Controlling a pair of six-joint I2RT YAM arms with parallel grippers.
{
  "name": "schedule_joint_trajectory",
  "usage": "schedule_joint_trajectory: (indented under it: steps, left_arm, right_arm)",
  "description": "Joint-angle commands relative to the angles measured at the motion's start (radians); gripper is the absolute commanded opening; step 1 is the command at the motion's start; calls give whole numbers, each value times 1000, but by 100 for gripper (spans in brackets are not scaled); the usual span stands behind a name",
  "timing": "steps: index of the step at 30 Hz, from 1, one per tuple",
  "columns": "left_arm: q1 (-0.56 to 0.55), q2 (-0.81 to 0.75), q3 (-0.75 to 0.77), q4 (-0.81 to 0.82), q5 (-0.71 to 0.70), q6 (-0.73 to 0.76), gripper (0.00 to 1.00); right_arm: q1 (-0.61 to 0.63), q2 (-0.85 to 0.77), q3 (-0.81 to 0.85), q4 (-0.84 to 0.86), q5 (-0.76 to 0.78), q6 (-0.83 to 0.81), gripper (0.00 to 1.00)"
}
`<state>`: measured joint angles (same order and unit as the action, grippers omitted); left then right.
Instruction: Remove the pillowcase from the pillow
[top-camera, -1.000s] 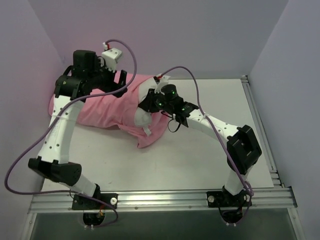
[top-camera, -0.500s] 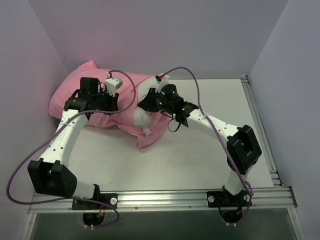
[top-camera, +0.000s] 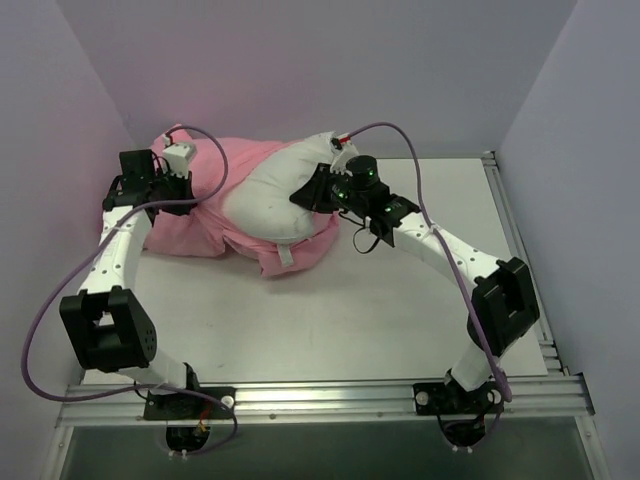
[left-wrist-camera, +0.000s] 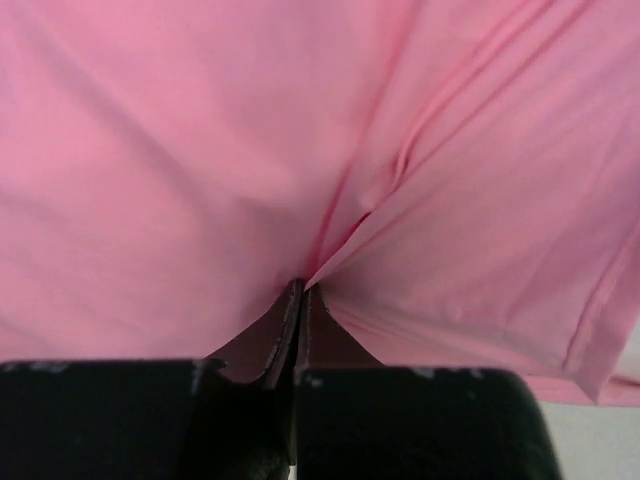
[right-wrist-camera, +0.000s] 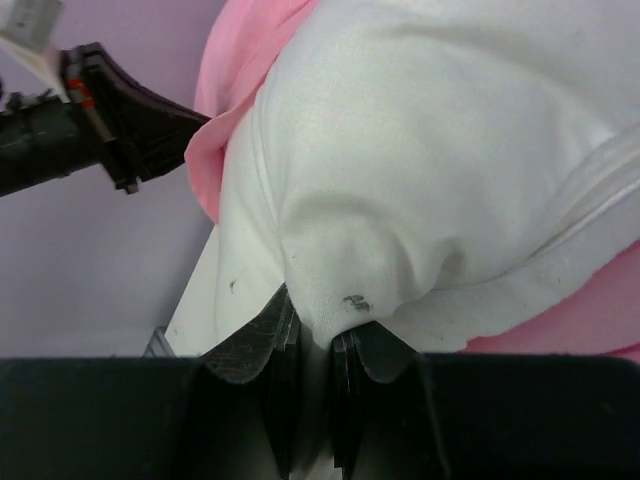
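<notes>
The pink pillowcase (top-camera: 195, 228) lies bunched at the back left of the table. The white pillow (top-camera: 265, 195) bulges out of its right end, with about half of it bare. My left gripper (top-camera: 197, 196) is shut on a fold of pillowcase (left-wrist-camera: 200, 150), its jaws pinched together (left-wrist-camera: 300, 292) with the pink cloth drawn taut from them. My right gripper (top-camera: 306, 192) is shut on a corner of the pillow (right-wrist-camera: 440, 150), and white fabric is squeezed between its fingertips (right-wrist-camera: 318, 335). Pink cloth (right-wrist-camera: 240, 60) shows behind and under the pillow.
Purple walls close in on the back, left and right. The pillowcase presses against the back left corner. The bare white table (top-camera: 380, 300) stretches in front, with a metal rail (top-camera: 320, 395) along the near edge. The left arm (right-wrist-camera: 90, 120) shows in the right wrist view.
My left gripper came down, shut on the pillowcase and pulled it left. The right gripper kept hold of the pillow and shifted right. Much more white pillow now shows.
</notes>
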<state>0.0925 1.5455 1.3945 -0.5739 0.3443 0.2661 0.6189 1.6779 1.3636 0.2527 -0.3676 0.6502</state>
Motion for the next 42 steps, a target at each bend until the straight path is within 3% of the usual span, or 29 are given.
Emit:
schedule_joint_trajectory:
  steps: [1,8,11,12,14,15,17,18,21,24,28,33,34,35,36,38,39,42]
  left_arm:
    - [88,105,49,55,-169,18,2]
    - [119,254,176,91,-252,22,2]
    - [116,281,219,16,-136,33,2]
    - [113,278,234,-13,-2,39,4]
    - [105,251,241,-90,117,39,30]
    - [107,239,244,-112,168,36,62]
    - [122,200,259,-164,248,30,89]
    - [157,191,273,-188,254,25,96]
    - [273,188,346,-314,243,45,96]
    - [361,191,322,-365,125,88,94]
    - [374,183,186,-325,81,162,94]
    - [377,231,81,-219,61,173,94]
    - [381,248,75,-204,82,176,94]
    - [381,254,64,-195,105,174,94]
    - [381,264,63,-178,145,171,96]
    - [378,277,75,-196,189,168,98]
    - [380,281,87,-226,228,171,88]
    - [392,263,54,-245,257,206,86]
  right_arm:
    - [-64,-173,17,80,-67,-29,0]
    - [-159,-326,-9,28,-111,-49,0]
    - [-168,-325,-40,-19,-82,-95,0]
    - [-169,-311,-59,-6,-89,-87,0]
    - [-169,-258,-102,37,-117,-60,0]
    - [-171,-239,-104,42,-120,-55,0]
    - [-182,-205,-103,43,-116,-55,0]
    - [-206,-199,-101,40,-111,-58,0]
    - [-298,-185,-106,2,-131,-66,0]
    - [-372,-150,-81,-44,-152,-115,0]
    - [-397,-69,-14,-176,-189,-222,0]
    - [-389,-46,-73,-156,-241,-253,0]
    - [-392,-44,-98,-145,-264,-256,22]
    - [-390,-43,-106,-144,-274,-265,36]
    - [-392,-35,-110,-145,-277,-270,62]
    - [-392,-26,-115,-153,-278,-279,90]
    - [-393,-18,-116,-156,-278,-290,99]
    - [-393,-4,-149,-121,-297,-275,100]
